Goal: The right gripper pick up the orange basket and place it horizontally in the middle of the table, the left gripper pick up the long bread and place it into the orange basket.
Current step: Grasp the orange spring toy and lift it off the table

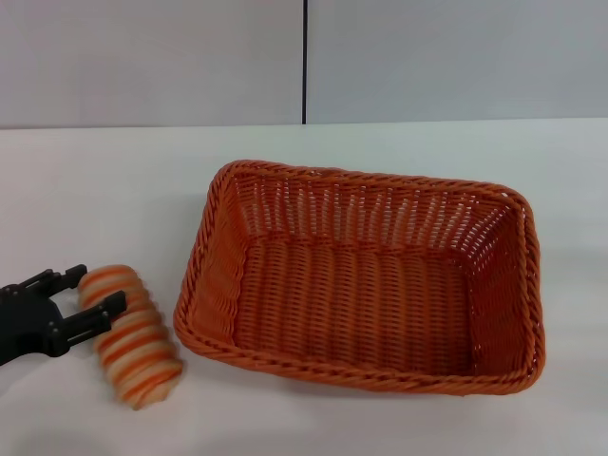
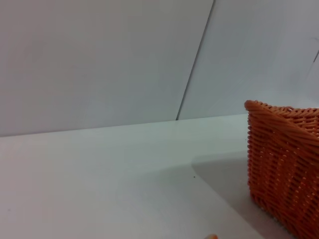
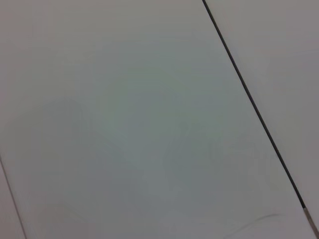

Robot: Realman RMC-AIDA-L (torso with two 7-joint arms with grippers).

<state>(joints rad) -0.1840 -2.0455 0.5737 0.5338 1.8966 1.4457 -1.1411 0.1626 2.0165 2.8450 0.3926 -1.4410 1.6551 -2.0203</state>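
Observation:
The orange basket (image 1: 366,275) lies flat near the middle of the white table (image 1: 114,180), its long side running left to right and nothing in it. One of its corners (image 2: 284,164) shows in the left wrist view. The striped long bread (image 1: 130,334) lies on the table just left of the basket. My left gripper (image 1: 98,290) reaches in from the left edge, open, with one finger at the left edge of the bread's far end and the other over the bread. A sliver of the bread (image 2: 212,237) shows in the left wrist view. My right gripper is out of view.
A grey wall with a dark vertical seam (image 1: 304,62) stands behind the table. The right wrist view shows only a pale panel with a dark seam (image 3: 249,99).

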